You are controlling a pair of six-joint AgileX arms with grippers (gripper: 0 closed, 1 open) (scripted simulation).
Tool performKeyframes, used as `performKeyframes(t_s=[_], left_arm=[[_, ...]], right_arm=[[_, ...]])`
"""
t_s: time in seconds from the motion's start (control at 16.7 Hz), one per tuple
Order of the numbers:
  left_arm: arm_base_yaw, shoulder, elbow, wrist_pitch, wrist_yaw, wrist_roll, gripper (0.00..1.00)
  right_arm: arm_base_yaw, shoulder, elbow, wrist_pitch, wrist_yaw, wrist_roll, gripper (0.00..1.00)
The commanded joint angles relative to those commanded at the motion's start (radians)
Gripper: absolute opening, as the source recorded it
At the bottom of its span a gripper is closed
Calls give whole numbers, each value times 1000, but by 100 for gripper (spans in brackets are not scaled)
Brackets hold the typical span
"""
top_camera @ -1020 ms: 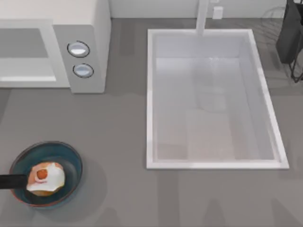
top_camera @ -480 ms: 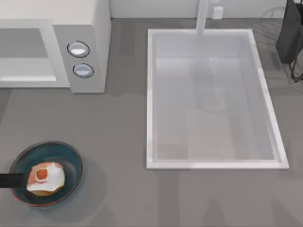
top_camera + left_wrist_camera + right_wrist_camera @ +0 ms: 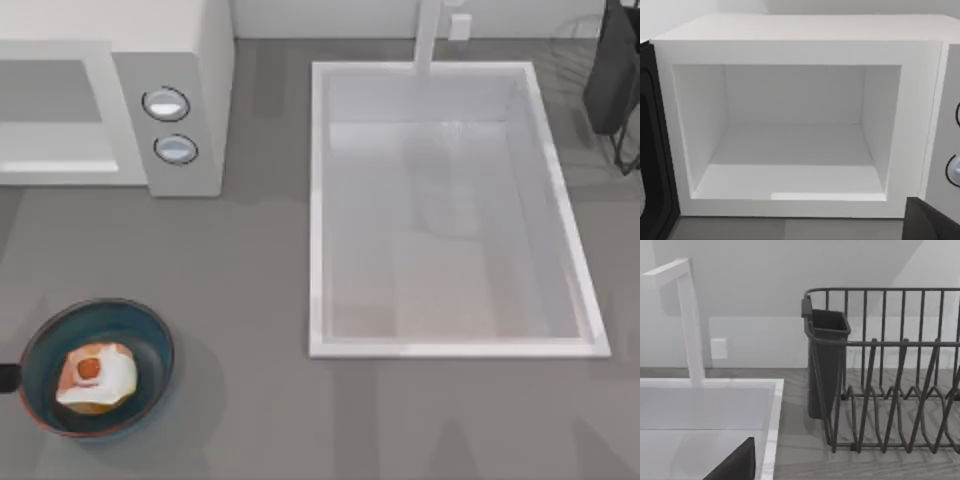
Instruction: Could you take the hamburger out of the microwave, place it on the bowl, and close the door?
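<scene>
Top view: burger (image 3: 95, 378) sat in bowl (image 3: 150, 330), lower left of frame. Left gripper (image 3: 6, 377) at left edge, fingers' state couldn't tell. Microwave (image 3: 795, 50) cavity empty; door (image 3: 655, 150) open, needs closing next.

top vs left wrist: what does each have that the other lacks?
Top view adds: the hamburger lying in the bowl at the table's front left, a dark tip of the left gripper beside the bowl, and the sink.
Left wrist view adds: the microwave's cavity back wall and the open door.
Both: the microwave and its dials.
</scene>
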Motion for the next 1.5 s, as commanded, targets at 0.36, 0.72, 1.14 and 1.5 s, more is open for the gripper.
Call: performKeyframes(t_s=[0.36, 0.72, 1.14, 1.5], left_arm=[[6, -4, 2, 0, 6, 1, 0], [-205, -81, 3, -79, -205, 0, 0], [-320, -97, 8, -100, -320, 0, 0], [-233, 9, 111, -145, -259, 65, 0]], right_arm=[[0, 0, 0, 0, 0, 0, 100], [0, 0, 0, 0, 0, 0, 100], [0, 0, 0, 0, 0, 0, 100], [0, 0, 0, 0, 0, 0, 100]])
